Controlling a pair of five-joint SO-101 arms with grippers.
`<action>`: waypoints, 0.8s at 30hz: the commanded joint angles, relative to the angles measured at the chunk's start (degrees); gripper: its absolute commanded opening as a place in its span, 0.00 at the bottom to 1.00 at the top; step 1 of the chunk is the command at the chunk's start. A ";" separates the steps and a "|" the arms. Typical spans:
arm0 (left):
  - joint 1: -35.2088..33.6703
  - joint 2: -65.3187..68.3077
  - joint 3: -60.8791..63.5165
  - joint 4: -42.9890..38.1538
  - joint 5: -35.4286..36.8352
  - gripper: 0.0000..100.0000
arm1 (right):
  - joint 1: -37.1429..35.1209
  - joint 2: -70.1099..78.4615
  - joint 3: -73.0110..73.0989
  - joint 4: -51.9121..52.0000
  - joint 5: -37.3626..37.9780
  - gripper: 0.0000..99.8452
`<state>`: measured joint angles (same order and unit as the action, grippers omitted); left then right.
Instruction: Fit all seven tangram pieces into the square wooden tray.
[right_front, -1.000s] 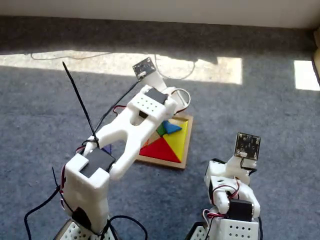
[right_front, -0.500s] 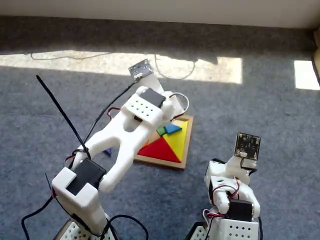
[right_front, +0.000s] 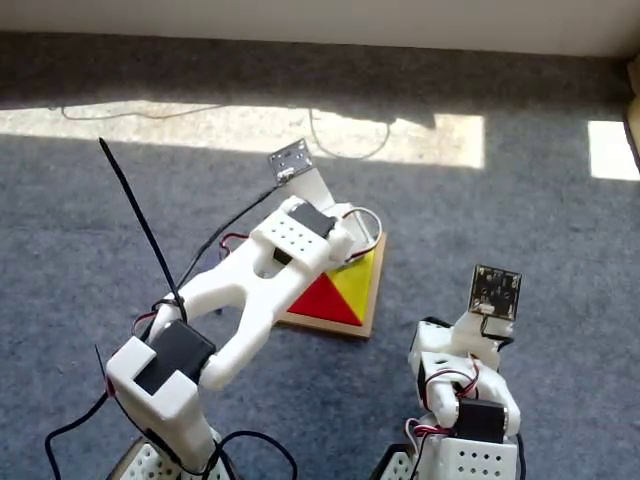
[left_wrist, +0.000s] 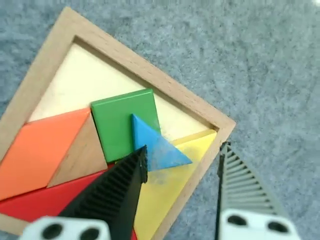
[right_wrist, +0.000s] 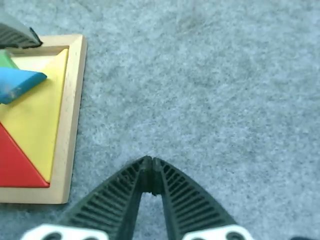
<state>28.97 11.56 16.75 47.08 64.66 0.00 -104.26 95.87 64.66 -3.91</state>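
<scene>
The square wooden tray (left_wrist: 55, 45) lies on the grey carpet. It holds an orange parallelogram (left_wrist: 40, 150), a wood-coloured triangle (left_wrist: 80, 155), a green square (left_wrist: 122, 122), a red triangle (left_wrist: 45, 200) and a yellow triangle (left_wrist: 165, 190). A blue triangle (left_wrist: 157, 147) rests askew on top of the green square and the yellow triangle. My left gripper (left_wrist: 182, 152) hangs open just above the blue triangle, one finger (left_wrist: 125, 185) over the pieces and the other outside the tray's edge. My right gripper (right_wrist: 150, 172) is shut with nothing in it, over bare carpet beside the tray (right_wrist: 75, 100).
In the high view the left arm (right_front: 280, 260) covers most of the tray (right_front: 370, 290), and the right arm (right_front: 460, 380) is folded back near the front edge. Loose cables (right_front: 340, 140) lie on the sunlit carpet behind. Bare carpet surrounds the tray, except for a purple piece to its left.
The left arm shifted a little further over the tray, now covering the blue and green pieces in the high view. The right arm has kept still.
</scene>
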 joint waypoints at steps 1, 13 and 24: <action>0.57 -1.80 -0.84 -0.88 -0.44 0.24 | 0.66 -0.92 5.93 -1.27 0.79 0.02; 0.40 6.20 -6.37 -5.63 -0.35 0.23 | 0.75 -0.92 5.93 -1.27 0.79 0.02; 0.75 6.81 -7.60 -5.71 -1.14 0.24 | 0.75 -0.92 5.93 -1.27 0.79 0.02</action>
<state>29.23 18.42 12.18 41.63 64.84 0.00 -104.26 95.87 64.66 -3.91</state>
